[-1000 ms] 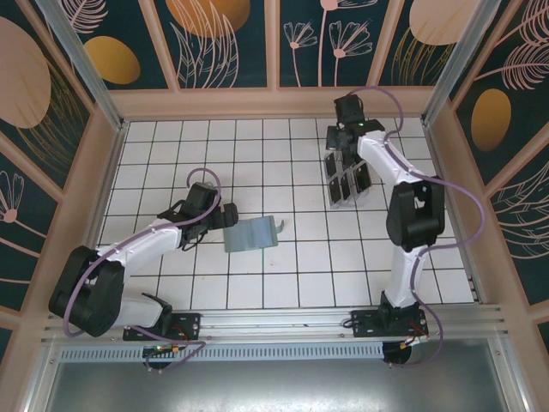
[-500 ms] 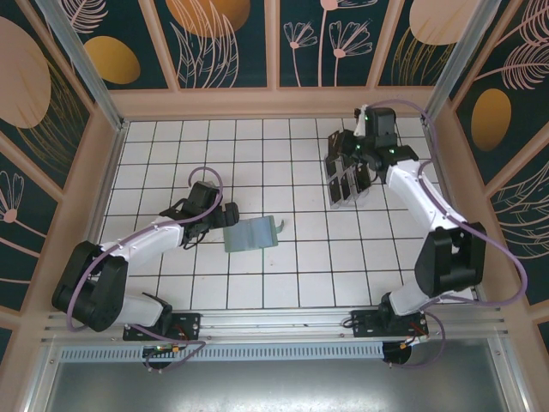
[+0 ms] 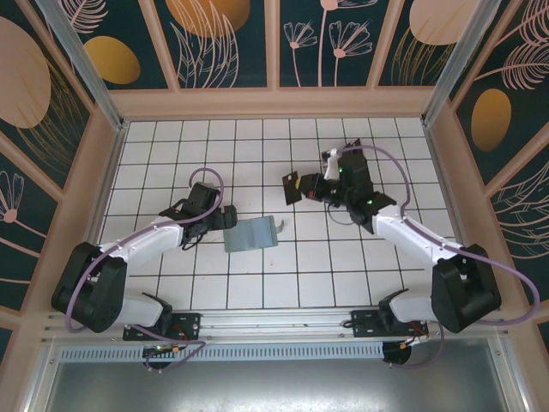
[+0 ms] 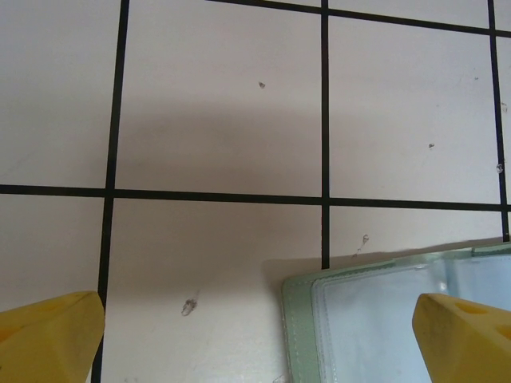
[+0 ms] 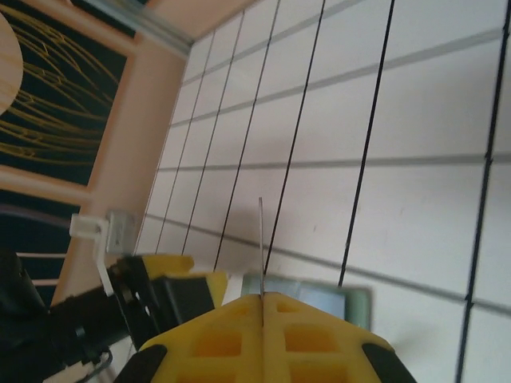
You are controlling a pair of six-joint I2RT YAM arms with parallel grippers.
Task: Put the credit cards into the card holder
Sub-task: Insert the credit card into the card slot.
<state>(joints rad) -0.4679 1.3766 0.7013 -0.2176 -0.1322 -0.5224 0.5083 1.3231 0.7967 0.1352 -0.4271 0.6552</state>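
Right gripper (image 3: 307,187) pinches a credit card (image 3: 292,188) near the card holder (image 3: 250,233); left gripper (image 3: 225,216) gapes open beside it. Next, likely: align card with pocket.

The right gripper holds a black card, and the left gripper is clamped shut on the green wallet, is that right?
No. The left gripper is open, jaws wide apart by the wallet corner, as the left wrist view shows. The right gripper does hold a black card.
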